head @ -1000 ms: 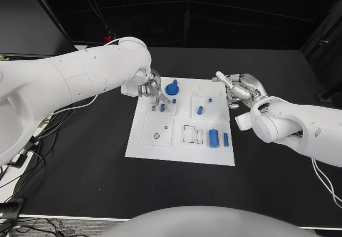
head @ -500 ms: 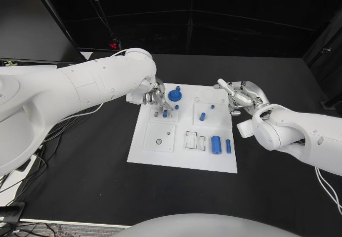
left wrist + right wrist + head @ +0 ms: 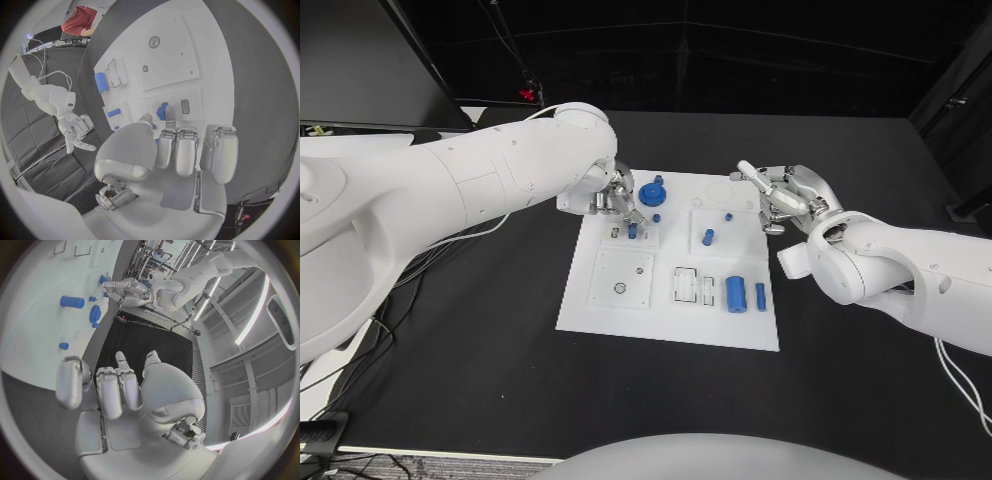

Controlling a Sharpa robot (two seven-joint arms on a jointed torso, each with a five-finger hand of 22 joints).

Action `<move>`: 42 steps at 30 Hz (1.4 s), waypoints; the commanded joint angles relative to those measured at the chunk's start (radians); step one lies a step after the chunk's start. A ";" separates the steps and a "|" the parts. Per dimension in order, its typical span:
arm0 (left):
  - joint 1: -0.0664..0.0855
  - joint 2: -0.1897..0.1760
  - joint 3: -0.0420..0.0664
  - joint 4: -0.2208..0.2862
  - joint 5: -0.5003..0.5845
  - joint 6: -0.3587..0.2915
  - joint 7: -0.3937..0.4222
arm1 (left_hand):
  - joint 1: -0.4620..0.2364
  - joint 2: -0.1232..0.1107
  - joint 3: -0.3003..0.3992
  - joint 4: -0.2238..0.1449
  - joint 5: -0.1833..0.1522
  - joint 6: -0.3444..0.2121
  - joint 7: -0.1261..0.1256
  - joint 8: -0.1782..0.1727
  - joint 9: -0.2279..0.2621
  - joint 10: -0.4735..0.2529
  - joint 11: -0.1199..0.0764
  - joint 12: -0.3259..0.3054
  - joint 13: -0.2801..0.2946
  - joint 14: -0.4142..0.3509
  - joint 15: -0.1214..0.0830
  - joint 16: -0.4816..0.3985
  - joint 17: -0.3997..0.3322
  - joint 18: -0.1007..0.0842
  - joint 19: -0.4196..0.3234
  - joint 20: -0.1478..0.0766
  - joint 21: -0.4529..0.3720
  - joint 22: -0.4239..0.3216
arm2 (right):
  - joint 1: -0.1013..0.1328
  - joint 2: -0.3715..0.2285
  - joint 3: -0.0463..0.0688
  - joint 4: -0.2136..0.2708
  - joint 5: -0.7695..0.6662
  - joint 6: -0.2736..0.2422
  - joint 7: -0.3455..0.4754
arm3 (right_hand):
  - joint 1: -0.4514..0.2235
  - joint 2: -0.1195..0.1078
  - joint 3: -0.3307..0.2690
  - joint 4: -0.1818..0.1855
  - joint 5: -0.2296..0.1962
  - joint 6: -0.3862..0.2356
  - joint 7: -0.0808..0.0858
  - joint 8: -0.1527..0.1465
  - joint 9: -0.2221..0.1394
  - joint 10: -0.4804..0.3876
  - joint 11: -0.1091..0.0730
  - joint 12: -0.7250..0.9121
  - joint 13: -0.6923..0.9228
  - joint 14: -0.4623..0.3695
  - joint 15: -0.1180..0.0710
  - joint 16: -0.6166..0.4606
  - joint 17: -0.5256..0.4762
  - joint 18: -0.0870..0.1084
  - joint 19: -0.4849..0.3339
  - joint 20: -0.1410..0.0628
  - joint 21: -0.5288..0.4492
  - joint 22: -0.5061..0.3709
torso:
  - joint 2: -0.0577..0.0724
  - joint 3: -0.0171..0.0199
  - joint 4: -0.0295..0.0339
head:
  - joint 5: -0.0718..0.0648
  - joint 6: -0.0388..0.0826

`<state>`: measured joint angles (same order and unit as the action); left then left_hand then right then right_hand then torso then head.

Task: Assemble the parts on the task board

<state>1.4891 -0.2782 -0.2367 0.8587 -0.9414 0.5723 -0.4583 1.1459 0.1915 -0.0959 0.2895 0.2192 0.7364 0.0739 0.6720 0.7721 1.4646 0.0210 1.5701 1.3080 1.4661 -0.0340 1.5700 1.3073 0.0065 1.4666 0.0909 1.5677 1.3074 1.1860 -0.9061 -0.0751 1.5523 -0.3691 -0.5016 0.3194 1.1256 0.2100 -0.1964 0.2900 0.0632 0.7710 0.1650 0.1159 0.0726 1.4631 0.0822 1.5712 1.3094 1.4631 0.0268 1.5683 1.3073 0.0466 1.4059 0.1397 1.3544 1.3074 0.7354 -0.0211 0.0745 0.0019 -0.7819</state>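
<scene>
The white task board [image 3: 672, 310] lies in the middle of the black table. My left hand [image 3: 609, 193] hovers over its far left corner, thumb and fingers pinching a small blue peg [image 3: 630, 230] that stands on the board; the same peg [image 3: 163, 110] sticks out past the fingertips [image 3: 167, 136]. A blue round knob [image 3: 653, 194] sits beside that hand. My right hand [image 3: 783, 193] hangs at the board's far right edge, fingers apart and empty, as the right wrist view also shows [image 3: 115, 390]. A blue cylinder [image 3: 736, 292] and a slim blue piece [image 3: 762, 295] lie near the right edge.
Two more small blue parts [image 3: 708, 237] [image 3: 728, 215] rest in the board's far right square. A square plate with a round hole [image 3: 622, 275] and narrow slots [image 3: 684, 283] take up the near half. Cables [image 3: 401, 255] trail off the table's left side.
The camera has shifted a little. Relative to the board, my left hand's fingers have closed in at the small blue peg; neither my right hand nor any part has visibly moved.
</scene>
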 commanded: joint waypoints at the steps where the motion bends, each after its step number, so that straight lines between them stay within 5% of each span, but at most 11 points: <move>1: -0.001 0.003 0.001 -0.003 -0.003 -0.009 0.002 | 0.011 0.003 -0.001 0.003 0.007 0.006 0.000 -0.007 -0.002 0.106 -0.006 0.001 0.263 0.105 -0.004 0.001 0.263 -0.007 0.104 -0.009 0.003 0.263 | 0.001 0.001 0.001 0.003 0.001 0.007 0.007 | 0.001 0.008 -0.005 0.000 0.007 -0.005 0.004 0.007 0.001 0.108 0.007 0.000 0.261 0.108 0.005 0.002 0.263 0.013 -0.003 0.000 -0.002 0.165 | 0.000 -0.0002 -0.0010 | -0.001 -0.001; 10: -0.004 0.006 0.001 -0.004 -0.003 -0.007 -0.008 | 0.045 0.017 0.002 0.002 0.047 0.005 0.000 -0.017 -0.007 0.106 -0.006 0.001 0.263 0.105 -0.004 0.001 0.263 -0.007 0.104 -0.009 0.003 0.263 | 0.001 0.002 0.001 0.003 0.001 0.007 0.007 | 0.001 0.008 -0.005 0.000 0.007 -0.005 0.004 0.007 0.001 0.108 0.007 0.000 0.261 0.108 0.005 0.002 0.263 0.013 -0.003 0.000 -0.002 0.165 | -0.001 0.0005 0.0019 | -0.006 -0.006; 19: -0.005 0.006 0.001 -0.005 -0.003 -0.006 -0.009 | 0.132 0.028 0.036 0.001 0.134 0.003 -0.005 -0.025 -0.010 0.106 -0.010 0.001 0.263 0.105 -0.007 0.001 0.263 -0.007 0.104 -0.011 0.003 0.263 | 0.001 0.003 0.001 0.002 0.001 0.008 0.006 | 0.001 0.008 -0.005 0.000 0.007 -0.005 0.004 0.007 0.001 0.108 0.007 0.000 0.261 0.108 0.005 0.002 0.263 0.013 -0.003 0.000 -0.002 0.165 | -0.001 0.0000 0.0008 | -0.007 -0.008; 33: -0.005 -0.001 0.001 0.000 -0.003 -0.011 0.009 | 0.317 -0.025 0.187 -0.034 0.272 -0.010 0.000 -0.027 -0.003 0.106 -0.007 0.001 0.263 0.105 -0.009 0.001 0.263 -0.007 0.104 -0.011 0.003 0.263 | 0.001 0.004 0.001 0.000 0.001 0.008 0.005 | 0.006 0.015 -0.007 0.001 0.013 -0.006 0.005 0.009 0.001 0.108 0.008 0.000 0.261 0.108 0.007 0.002 0.263 0.013 -0.002 0.002 -0.003 0.165 | -0.001 0.0006 0.0016 | -0.011 -0.015; 37: -0.005 -0.006 0.001 0.001 -0.003 -0.021 0.017 | 0.320 -0.059 0.261 -0.023 0.272 -0.010 0.006 -0.025 0.001 0.106 -0.001 0.001 0.263 0.105 -0.003 0.001 0.263 -0.007 0.104 -0.007 0.003 0.263 | 0.001 0.004 0.001 -0.001 0.001 0.008 0.005 | 0.006 0.015 -0.007 0.001 0.013 -0.006 0.005 0.009 0.001 0.108 0.008 0.000 0.261 0.108 0.007 0.002 0.263 0.013 -0.002 0.002 -0.003 0.165 | -0.001 0.0006 0.0016 | -0.013 -0.016; 42: -0.005 -0.014 0.001 0.005 -0.003 -0.040 0.032 | 0.314 -0.073 0.281 -0.015 0.266 -0.010 0.007 -0.024 0.003 0.106 0.000 0.001 0.263 0.105 -0.002 0.001 0.263 -0.007 0.104 -0.006 0.003 0.263 | 0.001 0.003 0.001 -0.003 0.001 0.008 0.005 | 0.006 0.015 -0.007 0.001 0.013 -0.006 0.005 0.009 0.001 0.108 0.008 0.000 0.261 0.108 0.007 0.002 0.263 0.013 -0.002 0.002 -0.003 0.165 | -0.002 0.0003 0.0019 | -0.015 -0.021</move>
<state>1.4839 -0.2890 -0.2355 0.8623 -0.9402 0.5522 -0.4460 1.4024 0.0635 0.1592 0.2966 0.4917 0.7215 0.0847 0.6440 0.7728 1.4645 0.0141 1.5703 1.3105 1.4663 -0.0377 1.5700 1.3073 0.0066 1.4665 0.0837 1.5677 1.3074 1.1860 -0.9029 -0.0750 1.5490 -0.3691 -0.5013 0.3189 1.1305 0.2149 -0.1970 0.2895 0.0726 0.7674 0.1686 0.1201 0.0724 1.4668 0.0859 1.5712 1.3094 1.4631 0.0268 1.5683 1.3080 0.0464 1.4059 0.1397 1.3544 1.3073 0.7342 -0.0206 0.0755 -0.0118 -0.8010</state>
